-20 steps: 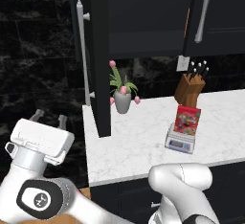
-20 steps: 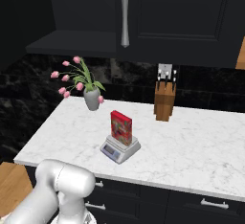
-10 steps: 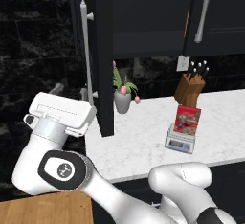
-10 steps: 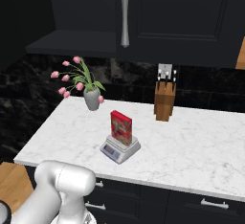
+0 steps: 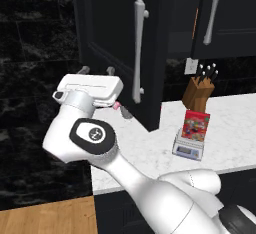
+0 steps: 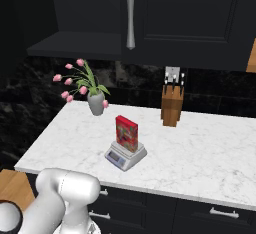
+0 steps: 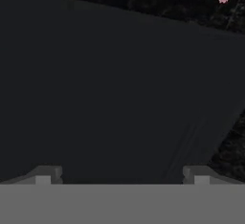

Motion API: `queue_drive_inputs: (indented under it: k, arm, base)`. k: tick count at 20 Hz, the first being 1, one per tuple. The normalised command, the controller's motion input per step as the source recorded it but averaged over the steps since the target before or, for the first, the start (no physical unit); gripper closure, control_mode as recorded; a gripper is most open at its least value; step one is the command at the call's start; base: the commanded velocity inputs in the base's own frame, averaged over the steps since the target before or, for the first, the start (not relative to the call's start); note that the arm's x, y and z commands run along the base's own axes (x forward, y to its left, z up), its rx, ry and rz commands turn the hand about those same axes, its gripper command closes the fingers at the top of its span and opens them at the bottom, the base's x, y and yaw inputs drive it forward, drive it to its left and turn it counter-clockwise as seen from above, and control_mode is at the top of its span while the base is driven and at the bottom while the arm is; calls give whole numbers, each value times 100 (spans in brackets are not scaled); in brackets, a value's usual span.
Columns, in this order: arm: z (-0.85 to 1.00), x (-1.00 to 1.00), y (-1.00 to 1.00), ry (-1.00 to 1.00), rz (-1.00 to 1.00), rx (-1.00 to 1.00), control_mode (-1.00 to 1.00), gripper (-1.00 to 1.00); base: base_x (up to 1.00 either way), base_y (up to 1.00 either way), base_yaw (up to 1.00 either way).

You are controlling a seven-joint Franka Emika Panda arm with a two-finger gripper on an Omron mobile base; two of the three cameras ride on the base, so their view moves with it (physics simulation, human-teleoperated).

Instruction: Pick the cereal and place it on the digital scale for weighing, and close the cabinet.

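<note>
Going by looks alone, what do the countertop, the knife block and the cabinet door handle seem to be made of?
Countertop: looks like white marble or a marble-look stone, grey veining on a smooth surface. Knife block: appears to be wood, warm brown, matte, dark knife handles sticking up from it. Cabinet door handle: seems brushed metal, pale silver with soft highlights; painted plastic can't be excluded in a render.

Cereal [image 6: 126,133] on digital scale [image 6: 125,155], counter centre; vase [image 6: 95,102] behind-left; knife block [image 6: 172,105] behind-right

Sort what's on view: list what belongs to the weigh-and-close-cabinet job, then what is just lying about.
Job: cereal standing on the digital scale; open cabinet door; open end effector near it.

Lying about: flower vase, knife block.
</note>
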Motion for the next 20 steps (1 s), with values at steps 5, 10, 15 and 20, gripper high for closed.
queue_drive_inputs:
  k: [5, 10, 15, 20]
  arm:
    - [46, 9, -94, 4, 0, 9, -100, -100]
    - [42, 20, -98, 9, 0, 13, -100, -100]
    - [29, 35, -100, 11, 0, 16, -100, -100]
    - [20, 39, -95, 7, 0, 14, -100, -100]
  base:
    - [0, 0, 0]
    - [0, 0, 0]
    - [0, 0, 0]
    - [0, 0, 0]
